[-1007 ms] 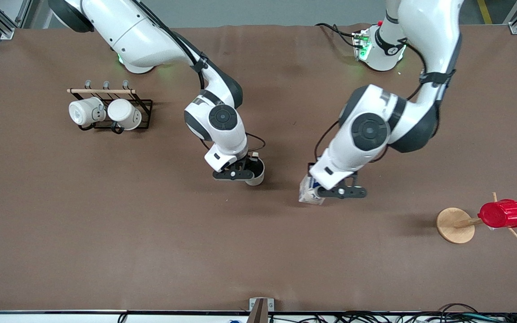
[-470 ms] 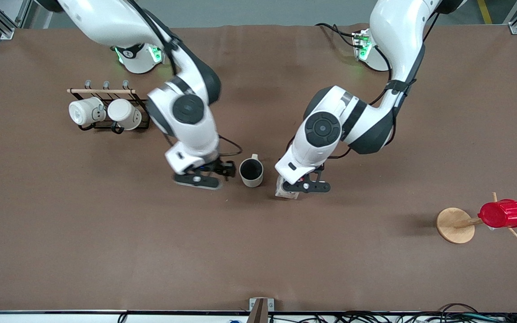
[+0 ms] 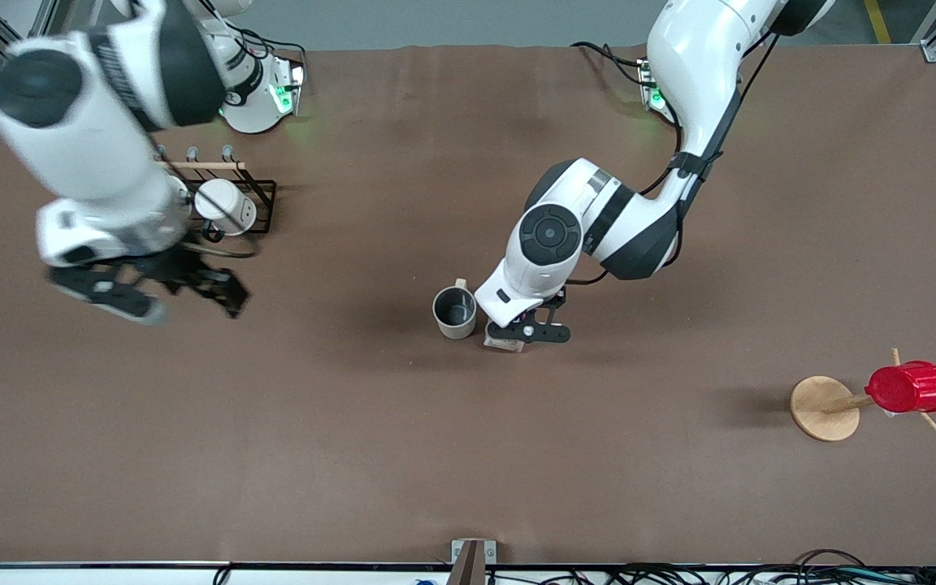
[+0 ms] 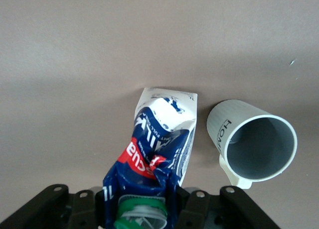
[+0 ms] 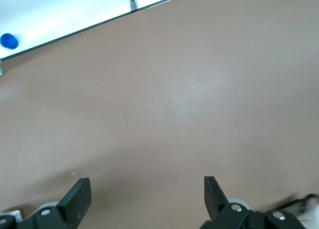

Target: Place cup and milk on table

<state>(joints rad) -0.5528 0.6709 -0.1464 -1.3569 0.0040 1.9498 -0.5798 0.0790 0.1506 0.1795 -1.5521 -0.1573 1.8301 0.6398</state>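
Note:
The cup (image 3: pixel 455 313) stands upright on the table (image 3: pixel 354 455), grey inside showing, with nothing holding it. My left gripper (image 3: pixel 528 331) is shut on the milk (image 3: pixel 504 344) right beside the cup, toward the left arm's end. In the left wrist view the milk (image 4: pixel 162 139) hangs crumpled from the gripper (image 4: pixel 144 211), green cap between the fingers. The cup (image 4: pixel 254 139) stands close beside it. I cannot tell whether the milk touches the table. My right gripper (image 3: pixel 167 286) is open and empty above the table beside the mug rack; in its wrist view the gripper (image 5: pixel 144 196) shows only bare table.
A black wire rack (image 3: pixel 261 199) holds a white mug (image 3: pixel 224 207) at the right arm's end; the right arm hides part of it. A red ribbed cup (image 3: pixel 909 387) hangs on a wooden stand (image 3: pixel 824 408) at the left arm's end.
My right gripper let go of the cup, opened and swung away toward the rack. My left gripper carried the milk toward the cup, now close beside it.

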